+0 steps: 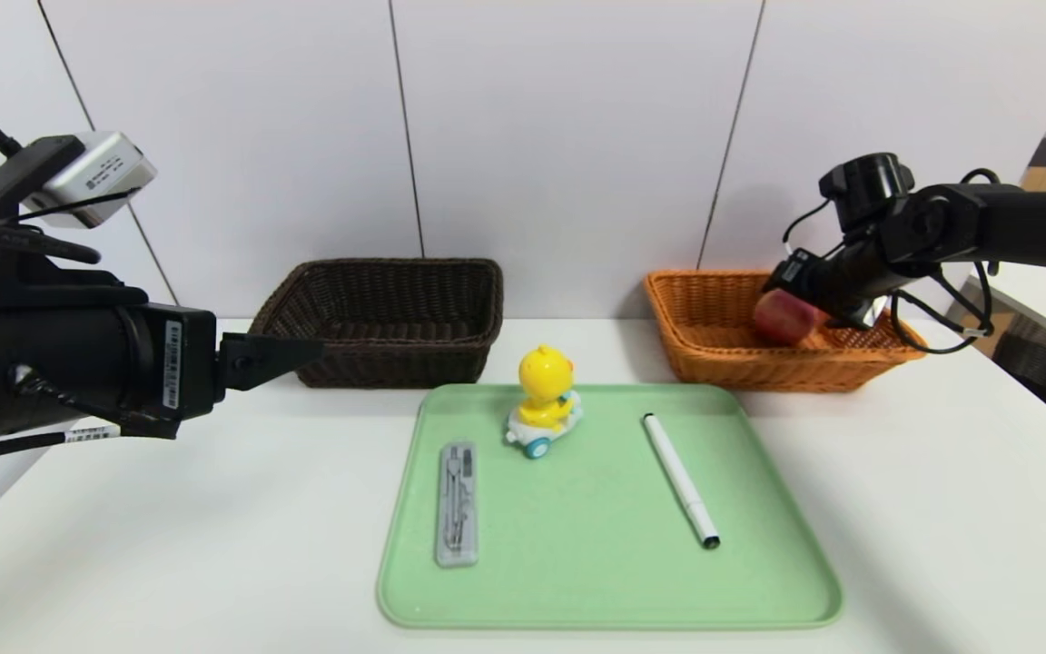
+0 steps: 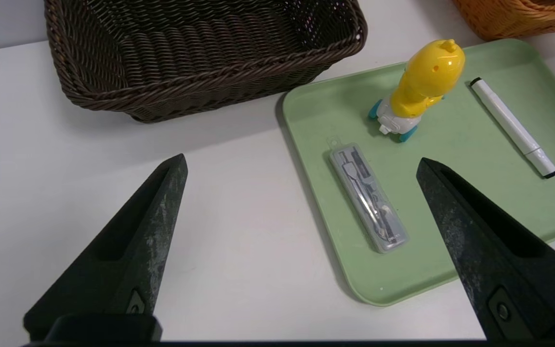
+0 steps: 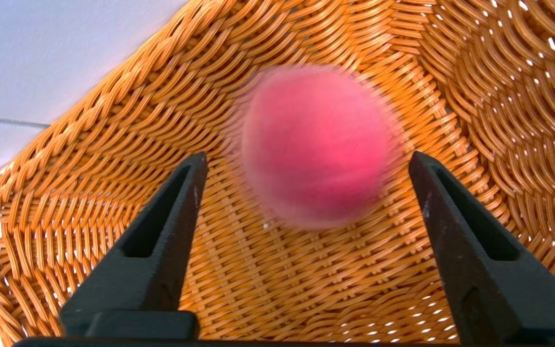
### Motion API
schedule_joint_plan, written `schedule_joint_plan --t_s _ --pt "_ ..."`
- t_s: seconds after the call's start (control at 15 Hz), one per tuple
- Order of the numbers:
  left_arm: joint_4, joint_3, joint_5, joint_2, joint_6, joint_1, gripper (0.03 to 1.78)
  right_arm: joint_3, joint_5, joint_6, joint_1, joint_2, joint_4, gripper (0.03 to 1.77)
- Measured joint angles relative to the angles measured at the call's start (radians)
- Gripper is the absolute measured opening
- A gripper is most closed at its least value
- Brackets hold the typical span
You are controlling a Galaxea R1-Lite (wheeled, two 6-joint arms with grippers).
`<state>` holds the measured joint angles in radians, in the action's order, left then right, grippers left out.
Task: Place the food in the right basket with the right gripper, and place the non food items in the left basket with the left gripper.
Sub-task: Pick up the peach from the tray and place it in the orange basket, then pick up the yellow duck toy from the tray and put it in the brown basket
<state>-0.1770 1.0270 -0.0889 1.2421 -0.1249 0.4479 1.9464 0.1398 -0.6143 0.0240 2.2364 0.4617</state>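
The peach [image 3: 316, 144] is blurred just beyond the tips of my right gripper [image 3: 309, 156], which stands open with neither finger touching it. The peach [image 1: 784, 318] is inside the orange-tan right basket [image 1: 714, 309], near its middle. On the green tray lie the yellow duck toy [image 1: 545, 391], the grey oblong case [image 1: 457, 504] and the white pen [image 1: 679, 480]. My left gripper [image 2: 301, 161] is open and empty, held above the table left of the tray, in front of the dark brown left basket [image 1: 378, 309]. Nothing shows inside that basket.
The green tray [image 1: 596, 563] sits in the middle of the white table, in front of both baskets. A white panelled wall stands close behind the baskets. Another table edge and cables show at the far right.
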Motion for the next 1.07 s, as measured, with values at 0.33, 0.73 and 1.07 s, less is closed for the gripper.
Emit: schedule_joint_plan --t_s 0.33,0.73,1.07 --pt "0.008 0.013 -0.068 0.011 0.008 0.000 1.69 0.000 0.001 -0.005 -0.003 -0.008 0.001 1.58" --pt "0.077 0.012 -0.095 0.004 0.070 0.000 1.69 0.001 0.075 0.047 0.002 -0.027 0.013 1.65" --pt "0.082 0.021 0.073 -0.001 0.016 0.002 1.69 -0.001 0.015 0.109 0.026 -0.130 0.015 1.68"
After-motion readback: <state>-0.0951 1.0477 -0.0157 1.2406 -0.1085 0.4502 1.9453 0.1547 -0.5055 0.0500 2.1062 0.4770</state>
